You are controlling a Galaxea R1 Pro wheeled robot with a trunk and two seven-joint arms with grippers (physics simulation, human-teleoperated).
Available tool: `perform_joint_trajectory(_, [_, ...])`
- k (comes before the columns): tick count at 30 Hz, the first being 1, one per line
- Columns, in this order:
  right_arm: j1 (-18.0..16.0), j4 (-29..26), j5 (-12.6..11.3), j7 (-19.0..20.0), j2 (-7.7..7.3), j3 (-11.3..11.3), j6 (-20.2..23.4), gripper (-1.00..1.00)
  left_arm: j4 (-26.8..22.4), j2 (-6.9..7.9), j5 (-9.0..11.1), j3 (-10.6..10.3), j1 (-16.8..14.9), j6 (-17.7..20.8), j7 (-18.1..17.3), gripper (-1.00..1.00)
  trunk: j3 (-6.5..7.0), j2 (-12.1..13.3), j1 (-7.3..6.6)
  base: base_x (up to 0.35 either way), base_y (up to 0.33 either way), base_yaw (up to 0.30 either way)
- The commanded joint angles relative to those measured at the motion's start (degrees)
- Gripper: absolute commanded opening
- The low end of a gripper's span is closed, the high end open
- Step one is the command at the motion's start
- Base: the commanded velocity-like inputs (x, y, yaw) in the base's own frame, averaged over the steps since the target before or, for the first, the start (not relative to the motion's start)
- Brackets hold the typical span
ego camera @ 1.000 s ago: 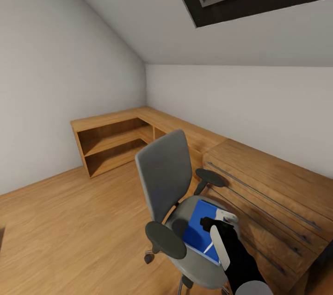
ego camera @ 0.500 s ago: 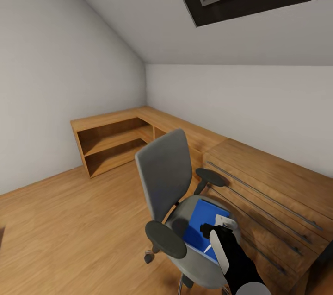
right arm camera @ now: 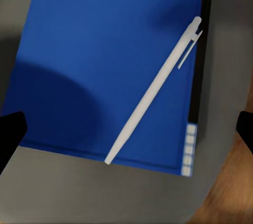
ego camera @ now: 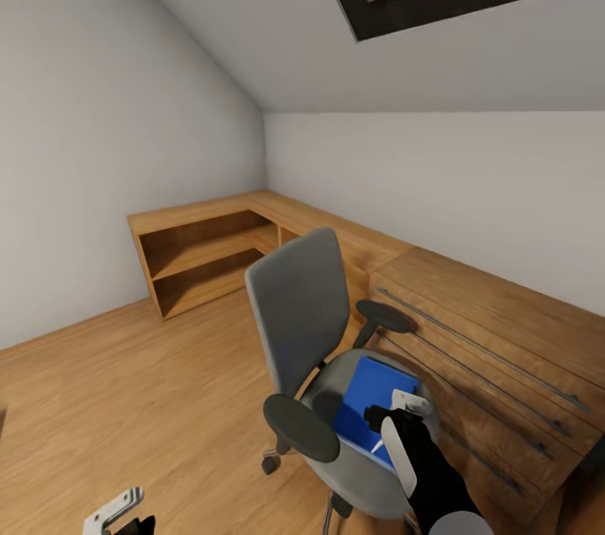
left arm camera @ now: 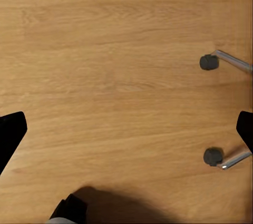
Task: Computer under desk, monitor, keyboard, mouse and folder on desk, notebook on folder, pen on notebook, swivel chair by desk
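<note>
Your right gripper (right arm camera: 126, 129) hovers over the blue folder (right arm camera: 105, 55), fingers apart, nothing gripped. The folder lies on the chair (ego camera: 307, 325) seat with the pen (right arm camera: 153, 89) across it, so moving them is undone. Your left gripper (left arm camera: 126, 129) hangs open over the floor (left arm camera: 105, 34).

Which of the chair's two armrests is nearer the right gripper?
The near armrest, at the seat's left in the head view, just beside the right gripper; the other armrest sits farther back, by the wooden cabinet.

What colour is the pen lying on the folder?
White; the pen shows best in the right wrist view.
</note>
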Motion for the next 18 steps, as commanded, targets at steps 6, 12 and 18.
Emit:
perform_joint_trajectory(6, [0.01,-0.13,-0.55,-0.42,0.03,-0.06,0.09,1.00,0.81,-0.27,0.96,0.42,0.00,3.05,0.35,1.00,-1.13,-2.45,1.33,0.000,0.000,0.000])
perform_joint_trajectory(12, [-0.02,-0.12,-0.50,-0.48,0.03,-0.10,0.08,1.00,6.84,-0.16,0.68,-0.28,0.00,2.31,0.32,1.00,-2.21,-4.86,2.64,0.000,0.000,0.000])
perform_joint_trajectory(18, [-0.01,-0.16,-0.51,-0.49,-0.15,-0.18,0.08,1.00,8.26,-0.07,0.62,-0.48,0.00,0.98,0.30,1.00,-3.29,-7.26,3.96,0.000,0.000,0.000])
